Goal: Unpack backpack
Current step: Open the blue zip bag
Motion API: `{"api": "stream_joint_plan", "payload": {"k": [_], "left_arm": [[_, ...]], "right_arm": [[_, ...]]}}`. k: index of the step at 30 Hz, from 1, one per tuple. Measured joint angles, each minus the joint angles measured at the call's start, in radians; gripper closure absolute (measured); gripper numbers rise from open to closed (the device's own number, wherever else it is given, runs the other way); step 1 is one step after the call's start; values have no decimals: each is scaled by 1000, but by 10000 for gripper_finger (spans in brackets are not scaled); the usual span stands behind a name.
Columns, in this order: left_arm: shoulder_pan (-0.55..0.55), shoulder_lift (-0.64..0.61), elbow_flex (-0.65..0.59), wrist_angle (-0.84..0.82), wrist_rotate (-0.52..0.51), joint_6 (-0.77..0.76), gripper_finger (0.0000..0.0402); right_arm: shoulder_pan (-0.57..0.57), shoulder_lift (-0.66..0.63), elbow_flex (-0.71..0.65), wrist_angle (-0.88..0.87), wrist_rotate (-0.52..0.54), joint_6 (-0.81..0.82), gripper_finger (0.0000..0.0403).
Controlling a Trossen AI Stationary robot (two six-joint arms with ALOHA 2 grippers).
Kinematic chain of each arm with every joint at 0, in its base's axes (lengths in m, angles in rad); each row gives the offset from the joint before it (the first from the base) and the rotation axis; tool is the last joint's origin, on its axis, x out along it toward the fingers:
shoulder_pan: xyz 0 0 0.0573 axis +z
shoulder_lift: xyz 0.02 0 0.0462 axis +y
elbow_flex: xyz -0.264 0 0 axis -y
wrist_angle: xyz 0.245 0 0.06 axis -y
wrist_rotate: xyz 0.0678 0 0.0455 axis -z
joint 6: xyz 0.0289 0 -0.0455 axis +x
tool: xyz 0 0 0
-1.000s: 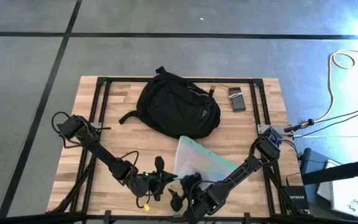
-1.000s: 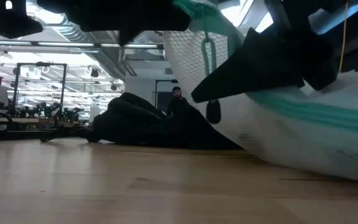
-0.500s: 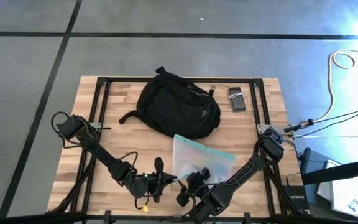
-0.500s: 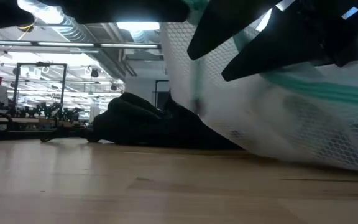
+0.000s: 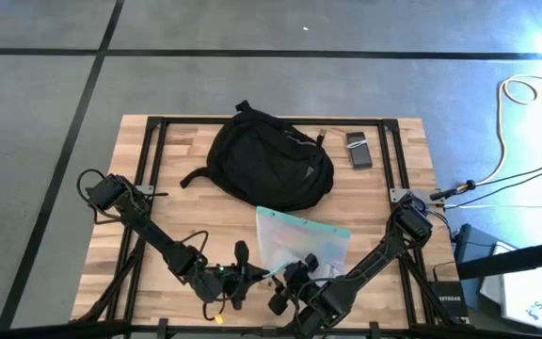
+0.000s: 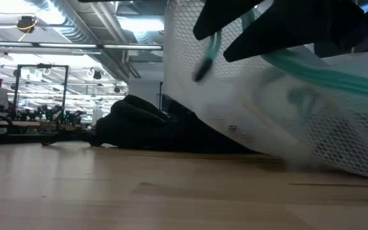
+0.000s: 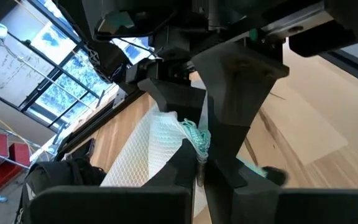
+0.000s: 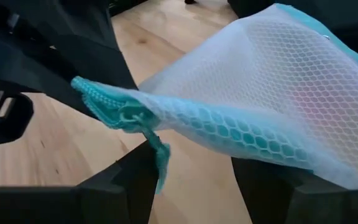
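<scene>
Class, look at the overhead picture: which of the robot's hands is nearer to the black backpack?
Right, narrowly. The right hand is at the mesh pouch's near edge, below the backpack; the left hand sits just beside it, farther left.

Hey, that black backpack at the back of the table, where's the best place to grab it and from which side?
Probably the top loop of the backpack, approached from above at the table's far edge. It sticks out clear of the rounded body, so a hand can close across it; the bulging fabric elsewhere offers no firm edge. The strap trailing on the left is a fallback.

backpack (image 5: pixel 269 167) blk, grey stripes | pouch (image 5: pixel 294 240) translucent white honeycomb mesh, teal edge
</scene>
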Motion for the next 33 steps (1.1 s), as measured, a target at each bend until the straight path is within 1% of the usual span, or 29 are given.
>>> {"api": "stream_joint_plan", "payload": {"k": [4, 7, 9, 14, 15, 16, 19, 23, 26, 33], "left_arm": [[-1, 0, 0, -1, 0, 8, 401], [-1, 0, 0, -2, 0, 9, 401], [-1, 0, 0, -2, 0, 10, 401], [-1, 0, 0, -3, 0, 8, 401], [-1, 0, 0, -4, 0, 8, 401], [-1, 0, 0, -4, 0, 8, 401], [0, 0, 0, -5, 0, 7, 401], [0, 0, 0, -6, 1, 7, 401], [1, 0, 0, -6, 0, 7, 401], [1, 0, 0, -6, 0, 7, 401]], "right_arm": [[-5, 0, 0, 3, 1, -25, 223], [-8, 0, 0, 3, 0, -35, 242], [-6, 0, 0, 4, -2, -41, 272], [1, -3, 0, 18, -29, -43, 377], [2, -3, 0, 18, -33, -44, 390], [7, -3, 0, 18, -33, -42, 394], [22, -4, 0, 16, -33, -18, 391], [53, -4, 0, -7, -21, 37, 400], [81, -4, 0, -59, 4, 115, 401], [140, -5, 1, -220, 9, 334, 402]]}}
